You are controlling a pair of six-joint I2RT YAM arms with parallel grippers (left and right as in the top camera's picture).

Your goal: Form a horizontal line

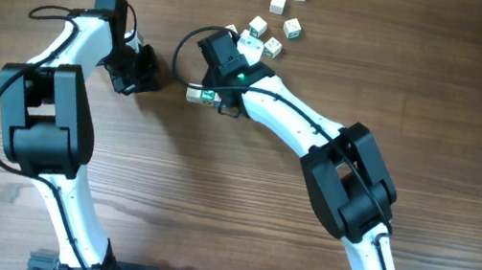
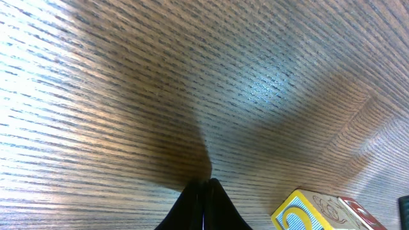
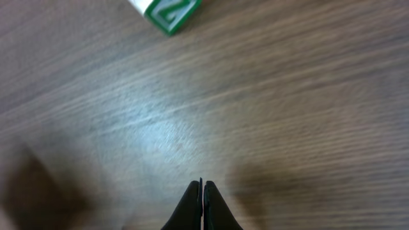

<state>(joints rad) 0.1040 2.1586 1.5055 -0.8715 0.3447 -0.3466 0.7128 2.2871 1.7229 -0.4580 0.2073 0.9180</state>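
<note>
Right now your right gripper (image 3: 202, 186) is hovering pinched shut and empty over the bench (image 3: 287, 128), with the row of cubes (image 1: 201, 96) lying just ahead of its tips. Your left gripper (image 2: 206, 186), also closed, is waiting on the row's other side.

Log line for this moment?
left gripper: shut, empty | right gripper: shut, empty | line: at right gripper, partly hidden | loose cubes: scattered apart

Short row of pale cubes (image 1: 196, 95), one green-marked, partly hidden
</note>
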